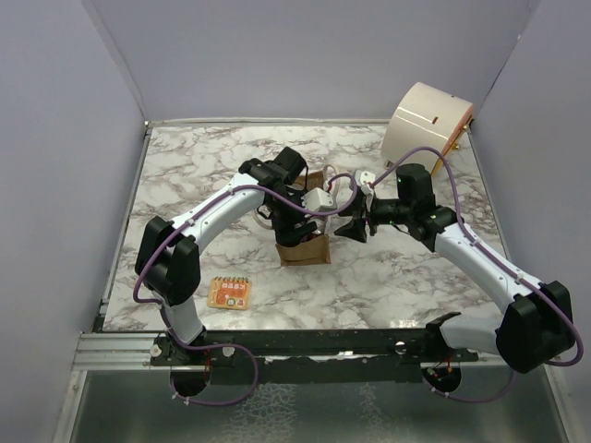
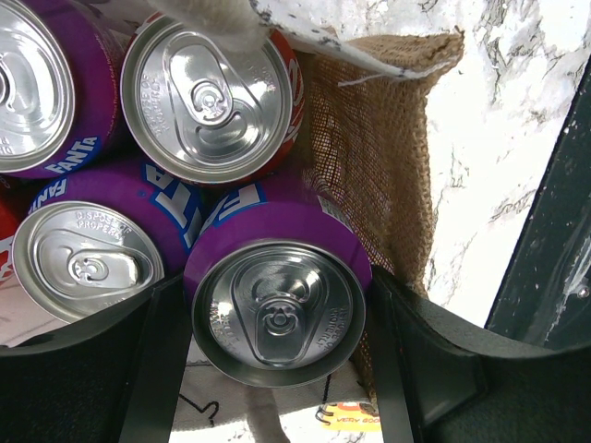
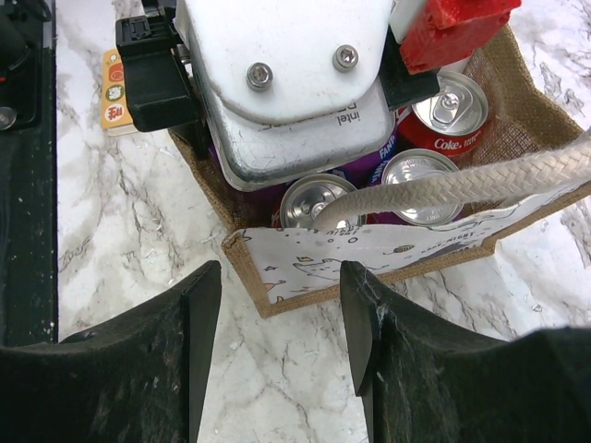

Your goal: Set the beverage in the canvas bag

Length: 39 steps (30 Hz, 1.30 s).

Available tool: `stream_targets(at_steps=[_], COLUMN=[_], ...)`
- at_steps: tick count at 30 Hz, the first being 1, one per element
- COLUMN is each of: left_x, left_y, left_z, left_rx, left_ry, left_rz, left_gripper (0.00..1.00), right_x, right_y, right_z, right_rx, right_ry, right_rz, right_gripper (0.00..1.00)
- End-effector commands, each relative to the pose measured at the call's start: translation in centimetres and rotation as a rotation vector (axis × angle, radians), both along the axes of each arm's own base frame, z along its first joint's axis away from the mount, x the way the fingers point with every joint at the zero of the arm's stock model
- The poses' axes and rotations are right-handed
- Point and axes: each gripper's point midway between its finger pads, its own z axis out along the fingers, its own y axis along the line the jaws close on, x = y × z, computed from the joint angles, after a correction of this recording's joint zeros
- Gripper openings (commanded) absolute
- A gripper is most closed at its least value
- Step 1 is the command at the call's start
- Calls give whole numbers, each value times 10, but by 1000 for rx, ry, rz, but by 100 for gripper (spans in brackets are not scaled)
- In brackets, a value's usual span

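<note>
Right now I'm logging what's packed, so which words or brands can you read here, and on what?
"FANTA": top-left purple can.
"FA", rest hidden: held purple can.
"Coke": red can.
"intel": grey camera casing.
"DISPOSE PROPERLY": lower-left can lid.
Bag print, other can lid embossing, notepad label: too small to read.

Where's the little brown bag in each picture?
Top external: the canvas bag sits mid-table, under the left arm.
Left wrist: canvas bag, its mesh wall at upper right, beside the purple can.
Right wrist: canvas bag in the centre, white printed side facing the camera.
Shared landmark: the orange notepad on the table, at the bottom edge and at upper left.
</note>
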Motion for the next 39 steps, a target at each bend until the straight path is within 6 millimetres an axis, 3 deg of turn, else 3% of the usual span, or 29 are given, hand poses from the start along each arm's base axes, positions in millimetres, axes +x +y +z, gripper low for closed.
stream_targets(at_steps=[1,39], left_x=[-23,-20], left_y=[7,1], left_z=[-7,1], left_rx=[49,-12], left_ry=[81,19], left_rz=[-14,-30], left_gripper=[60,79], right_x=[-5,-4], right_y=[2,0], right_z=[11,14], right_rx=[28,20], right_ry=[-47,-67], right_rz=[39,34], right_gripper=[54,57])
